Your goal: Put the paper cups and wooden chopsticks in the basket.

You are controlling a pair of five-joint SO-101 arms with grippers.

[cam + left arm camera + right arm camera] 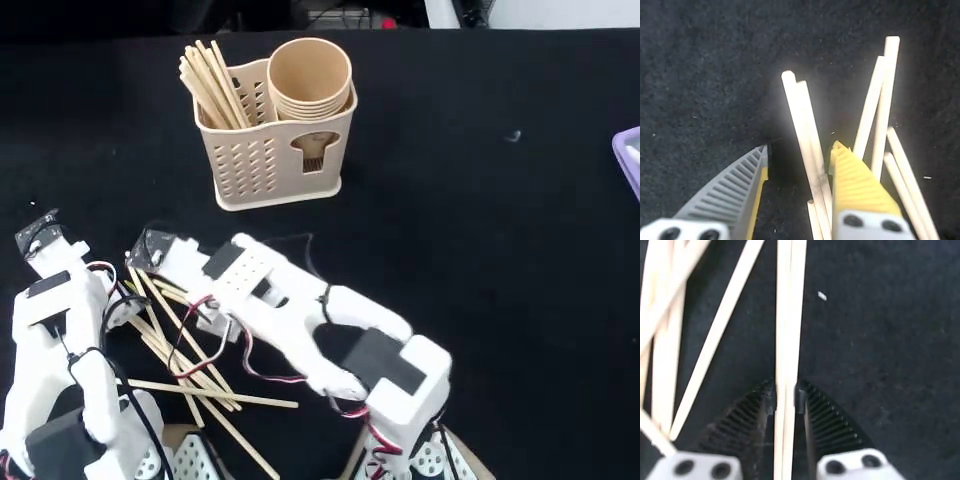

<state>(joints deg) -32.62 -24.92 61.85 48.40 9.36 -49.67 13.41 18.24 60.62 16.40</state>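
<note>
Black fabric-covered surface (480,250), matte, dotted with faint lint. Small pale speck (512,135) on surface toward right side, well apart from everything else. Purple object (628,155) at right edge, cut off by frame, kind unclear. Dark cables (340,15) beyond far edge of surface. White panel (570,12) behind far right corner. Pale fleck (822,296) on cloth in right wrist view.

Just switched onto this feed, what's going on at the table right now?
The right gripper is shut on a pair of chopsticks from the loose pile on the black table. The left gripper is open, with other chopsticks lying between its jaws. The basket already holds a stack of paper cups and several chopsticks.
</note>
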